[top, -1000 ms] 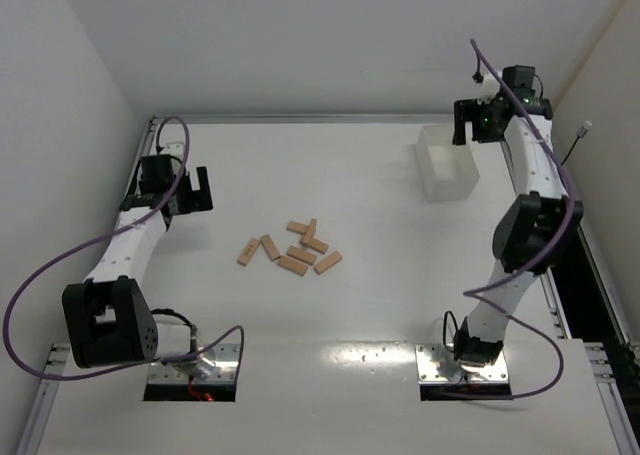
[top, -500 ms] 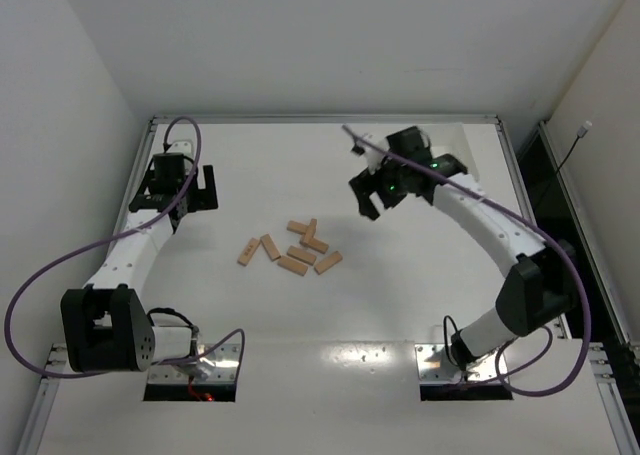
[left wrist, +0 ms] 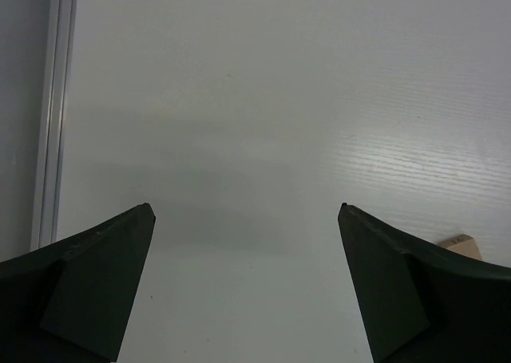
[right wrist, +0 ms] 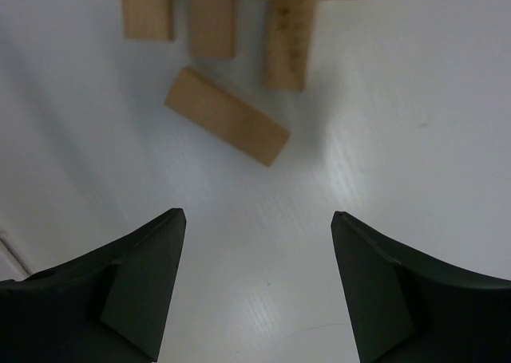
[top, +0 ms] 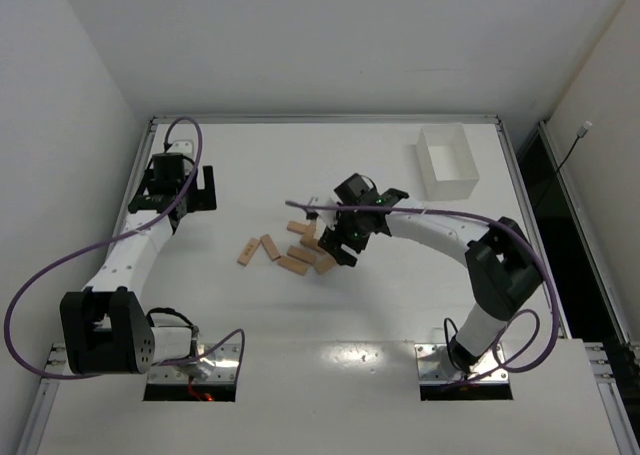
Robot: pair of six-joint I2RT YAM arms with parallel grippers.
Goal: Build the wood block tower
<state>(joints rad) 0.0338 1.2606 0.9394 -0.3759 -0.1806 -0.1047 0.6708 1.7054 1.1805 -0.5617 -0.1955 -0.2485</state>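
The right gripper (top: 342,245) hovers over the 3 o'clock end of the wood blocks (top: 270,247), which lie loose and flat near the centre of the white table (top: 300,155). Its fingers are spread wide with nothing between them. One tilted block (right wrist: 226,127) lies just beyond their tips, at 12 o'clock in the wrist view. The left gripper (top: 186,190), likewise agape and empty, hangs at the table's 10 o'clock. A white bin (top: 450,187) stands at 2 o'clock.

A robotics lab test cell: plain white walls (top: 300,45) box in a bare white surface (top: 380,305). A white-and-black left arm (top: 130,250) and right arm (top: 440,230) are bolted to metal base plates (top: 440,360), trailing purple cables (top: 186,121).
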